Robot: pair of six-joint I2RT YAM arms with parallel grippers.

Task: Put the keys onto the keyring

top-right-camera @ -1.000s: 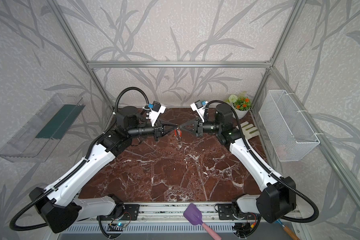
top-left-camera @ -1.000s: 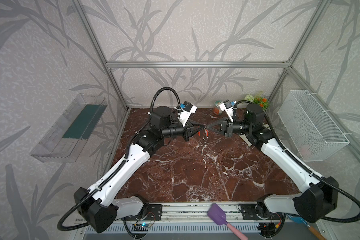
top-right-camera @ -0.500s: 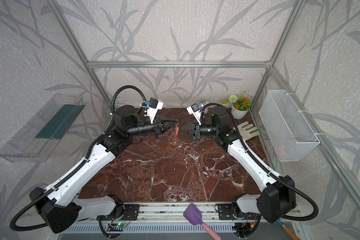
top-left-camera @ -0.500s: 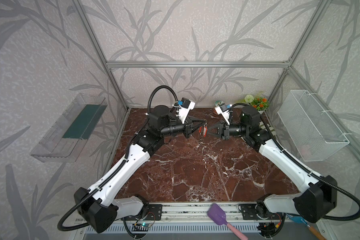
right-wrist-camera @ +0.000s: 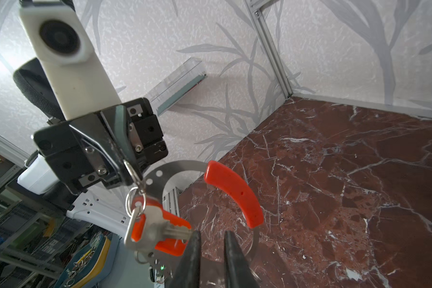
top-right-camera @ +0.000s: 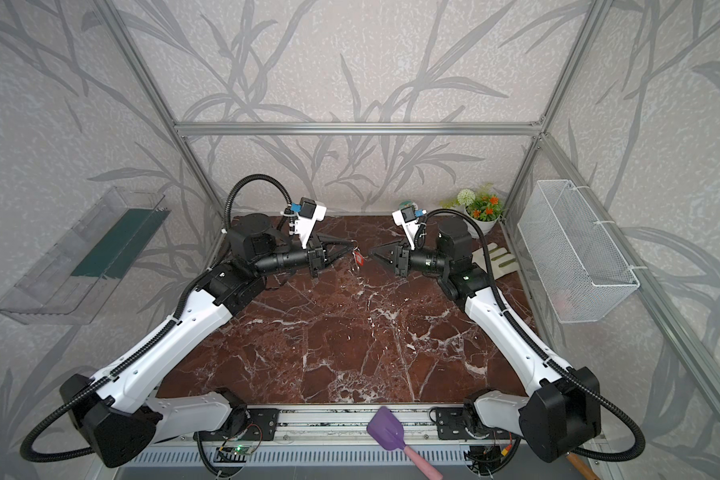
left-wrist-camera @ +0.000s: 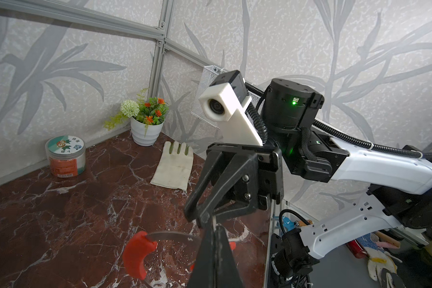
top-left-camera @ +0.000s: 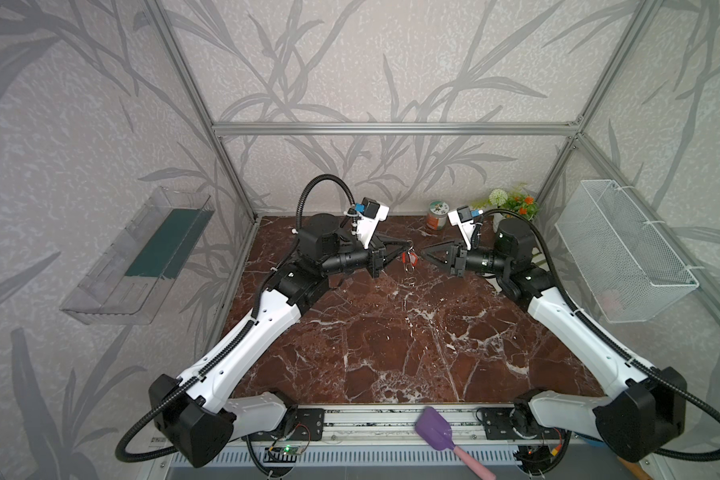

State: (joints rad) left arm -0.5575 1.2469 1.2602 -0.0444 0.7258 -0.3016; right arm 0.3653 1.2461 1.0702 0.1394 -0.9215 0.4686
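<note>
Keyring [right-wrist-camera: 182,166] forms a thin, holed, silvery hoop.

Right gripper [top-left-camera: 424,252]: drawn back toward the right of the frame, off the keys [top-left-camera: 412,260].
Its fingers [right-wrist-camera: 193,249]: closed a second ago, now slightly parted.
Keys: now hanging from the keyring [right-wrist-camera: 177,166] in the left gripper [top-left-camera: 408,249] alone, a sliver of counter [top-left-camera: 391,332] showing between them and the right fingertips.
</note>
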